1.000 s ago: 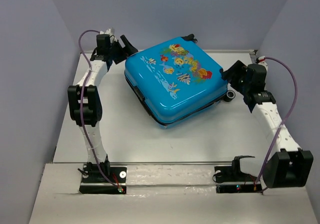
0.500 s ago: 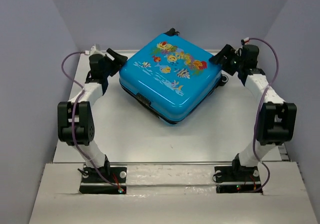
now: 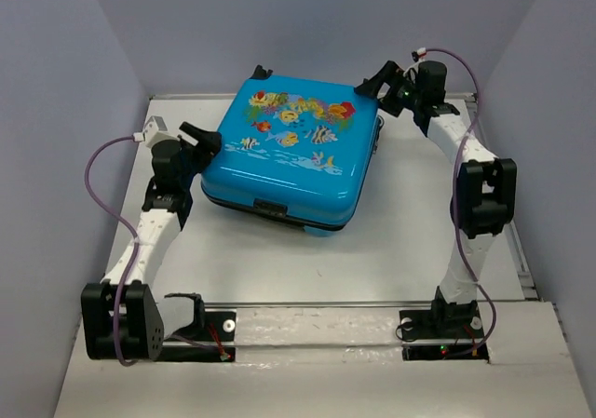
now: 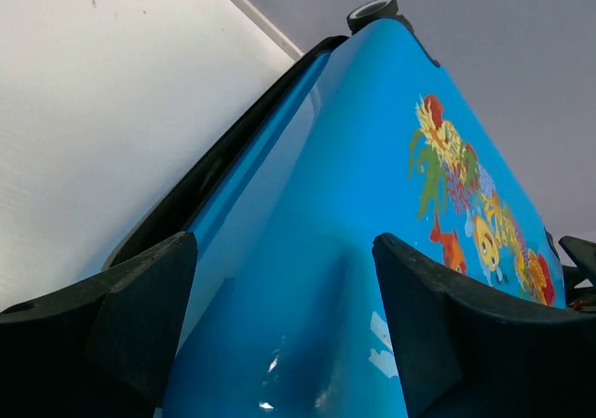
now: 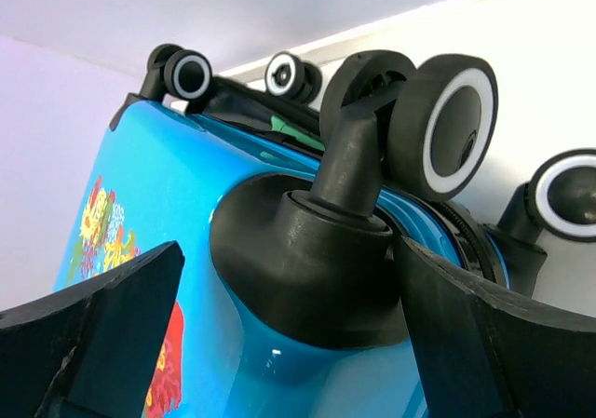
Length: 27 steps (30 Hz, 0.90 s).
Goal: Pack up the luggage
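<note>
On the white counter (image 3: 279,269), the left claw (image 4: 284,325) gapes astride a corner of the luggage (image 3: 289,148). The right claw (image 5: 289,316) spreads around a wheel mount (image 5: 307,250), perhaps touching it. Only the overhead view shows the luggage lying flat and closed, far-centre.

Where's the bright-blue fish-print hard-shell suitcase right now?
Top view: the bright-blue hard-shell suitcase lies flat at the far middle of the white table, between the left gripper at its left corner and the right gripper at its wheeled far-right corner.
</note>
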Tool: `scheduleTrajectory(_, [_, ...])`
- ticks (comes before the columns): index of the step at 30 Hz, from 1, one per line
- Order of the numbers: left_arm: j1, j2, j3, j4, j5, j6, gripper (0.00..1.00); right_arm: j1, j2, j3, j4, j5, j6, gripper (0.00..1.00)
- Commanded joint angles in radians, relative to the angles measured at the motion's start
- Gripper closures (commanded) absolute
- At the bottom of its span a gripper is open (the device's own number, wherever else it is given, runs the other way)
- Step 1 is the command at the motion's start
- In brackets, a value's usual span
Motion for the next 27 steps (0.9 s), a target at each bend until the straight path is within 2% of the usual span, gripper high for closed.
scheduleTrajectory(1, [-0.022, -0.162, 0.034, -0.044, 0.077, 0.005, 0.14, 0.106, -0.244, -0.083, -0.032, -0.167, 0.095, 0.00])
scheduleTrajectory(4, [-0.022, -0.253, -0.006, -0.069, 0.089, 0.001, 0.14, 0.127, -0.289, -0.133, -0.069, -0.134, 0.063, 0.00])
scheduleTrajectory(5, [-0.022, -0.291, 0.002, -0.091, 0.073, 0.017, 0.13, 0.128, -0.284, -0.114, -0.146, -0.101, 0.009, 0.00])
scheduleTrajectory(7, [-0.022, -0.320, 0.094, -0.198, -0.015, 0.105, 0.11, 0.128, -0.269, -0.019, -0.266, -0.055, -0.073, 0.00])
scheduleTrajectory(10, [-0.024, -0.342, 0.271, -0.318, -0.058, 0.187, 0.10, 0.128, -0.275, 0.119, -0.346, -0.018, -0.160, 0.00])
scheduleTrajectory(13, [-0.024, -0.366, 0.341, -0.410, 0.026, 0.236, 0.09, 0.128, -0.308, 0.202, -0.408, 0.014, -0.249, 0.00])
scheduleTrajectory(16, [-0.025, -0.447, 0.232, -0.426, 0.195, 0.233, 0.12, 0.128, -0.376, 0.179, -0.420, 0.012, -0.306, 0.00])
scheduleTrajectory(18, [-0.048, -0.538, 0.099, -0.441, 0.323, 0.219, 0.24, 0.128, -0.443, 0.104, -0.423, 0.034, -0.332, 0.00])
scheduleTrajectory(21, [-0.079, -0.663, -0.027, -0.535, 0.420, 0.242, 0.54, 0.150, -0.561, -0.060, -0.419, 0.034, -0.343, 0.05])
scheduleTrajectory(22, [-0.082, -0.691, -0.039, -0.605, 0.448, 0.257, 0.65, 0.167, -0.598, -0.109, -0.413, 0.060, -0.343, 0.23])
scheduleTrajectory(23, [-0.082, -0.716, -0.043, -0.647, 0.474, 0.276, 0.70, 0.192, -0.639, -0.167, -0.397, 0.081, -0.343, 0.35])
scheduleTrajectory(24, [-0.082, -0.759, -0.041, -0.690, 0.496, 0.291, 0.73, 0.221, -0.684, -0.303, -0.373, 0.097, -0.345, 0.50])
scheduleTrajectory(25, [-0.087, -0.774, -0.020, -0.776, 0.531, 0.337, 0.78, 0.286, -0.768, -0.370, -0.351, 0.115, -0.346, 0.80])
scheduleTrajectory(26, [-0.103, -0.767, 0.002, -0.823, 0.531, 0.365, 0.81, 0.322, -0.802, -0.427, -0.327, 0.155, -0.339, 0.88])
scheduleTrajectory(27, [-0.126, -0.755, -0.009, -0.839, 0.542, 0.368, 0.83, 0.360, -0.836, -0.526, -0.319, 0.172, -0.336, 0.93])
